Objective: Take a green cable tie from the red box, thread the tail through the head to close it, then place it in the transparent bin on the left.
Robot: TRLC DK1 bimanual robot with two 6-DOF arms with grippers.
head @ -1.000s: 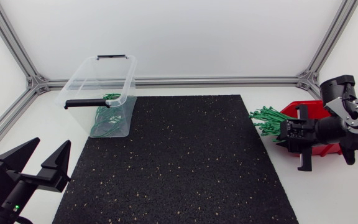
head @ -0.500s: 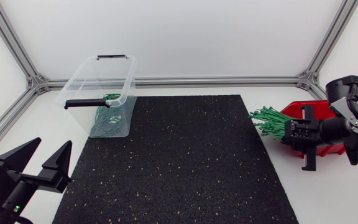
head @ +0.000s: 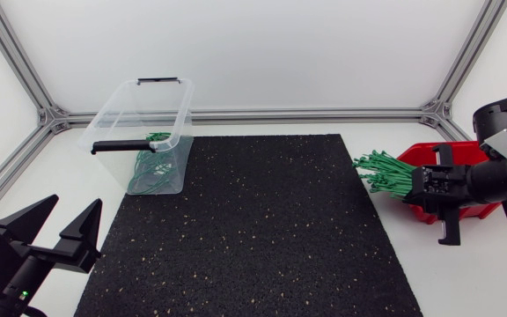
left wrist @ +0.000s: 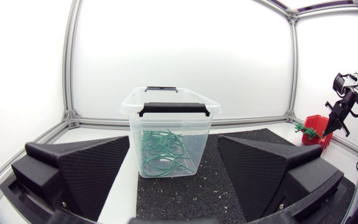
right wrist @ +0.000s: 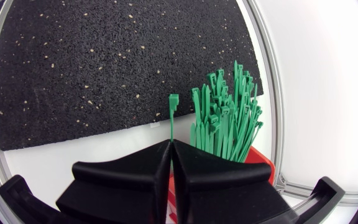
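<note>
Room is widest over the black mat, which stretches between the two arms. The right hand hangs just off the mat's right edge, at the mat-side end of the red box. Its fingers are pressed together on one green tie, which sticks straight out ahead of the fingertips with its head at the far end. Just beside that hand the other ties fan out of the box over the white surface, a little apart from the held one. The left hand sits off the mat's opposite near corner, fingers spread wide and holding nothing. Ahead of it, between its fingers as its own camera sees it, the bin stands by the mat's edge with looped ties inside.
</note>
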